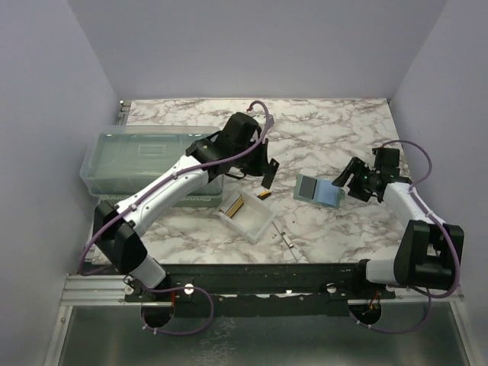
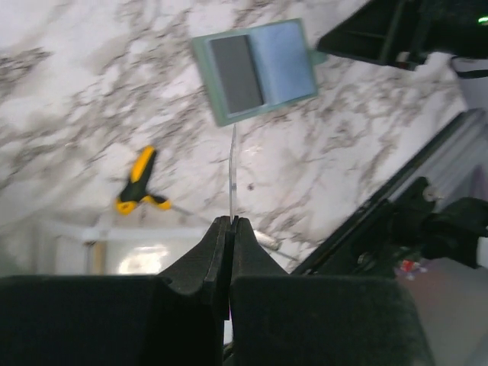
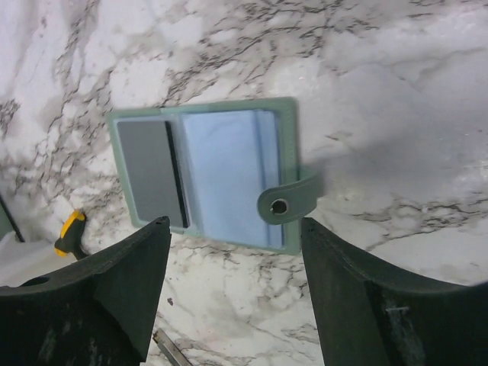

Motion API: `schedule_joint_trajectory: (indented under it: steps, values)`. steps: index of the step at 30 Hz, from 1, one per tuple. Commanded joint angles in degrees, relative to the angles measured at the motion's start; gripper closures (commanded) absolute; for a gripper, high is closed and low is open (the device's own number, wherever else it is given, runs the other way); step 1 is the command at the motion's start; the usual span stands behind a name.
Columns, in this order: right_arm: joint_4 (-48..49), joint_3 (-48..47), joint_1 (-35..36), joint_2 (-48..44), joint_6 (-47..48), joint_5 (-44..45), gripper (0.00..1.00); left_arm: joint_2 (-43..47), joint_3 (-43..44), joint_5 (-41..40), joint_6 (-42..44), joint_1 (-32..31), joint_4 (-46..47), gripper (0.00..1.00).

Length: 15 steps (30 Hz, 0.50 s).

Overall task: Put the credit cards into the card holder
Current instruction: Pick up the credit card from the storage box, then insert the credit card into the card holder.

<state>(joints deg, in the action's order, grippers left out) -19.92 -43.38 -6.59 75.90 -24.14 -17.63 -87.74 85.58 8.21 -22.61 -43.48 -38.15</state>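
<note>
Arm bases [image 1: 126, 248] nearest, from above the left pincer [image 1: 267, 174], clamped on a credit card [image 1: 267, 185], hangs just left of the open card holder [image 1: 319, 191] on the desk [image 1: 335, 130]. Left wrist: the credit card shows edge-on, its long axis aimed at the card holder. Right wrist: the right pincer [image 3: 232, 225] has its jaws apart, facing the card holder.

Worktop [image 1: 335, 130] showed a smooth, marble-patterned surface with slight sheen. Holder [image 3: 286, 152] was matt grey-green outside, its pale blue pockets smoother. Tray [image 1: 258, 221] was white plastic, box [image 1: 145, 156] translucent plastic. Right pincer [image 3: 235, 225] had matt black fingers [image 3: 122, 297].
</note>
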Motion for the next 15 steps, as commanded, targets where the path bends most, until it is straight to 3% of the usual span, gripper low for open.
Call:
schedule_joint_trajectory:
  steps: [1,8,15]
  values:
    - [-1.47,-3.06,-1.63,4.0,-0.45,0.22,0.28,-8.91,2.47,19.6,-9.44,0.48,16.28,1.0]
    - [-0.01,-2.43,-1.59,7.99,1.12,2.91,0.33,-26.61,13.07,28.12,-13.86,0.51,21.17,1.0]
    - [2.34,-1.46,-1.6,10.91,2.95,1.24,0.47,-36.78,19.89,28.08,-13.91,0.86,21.28,1.0]
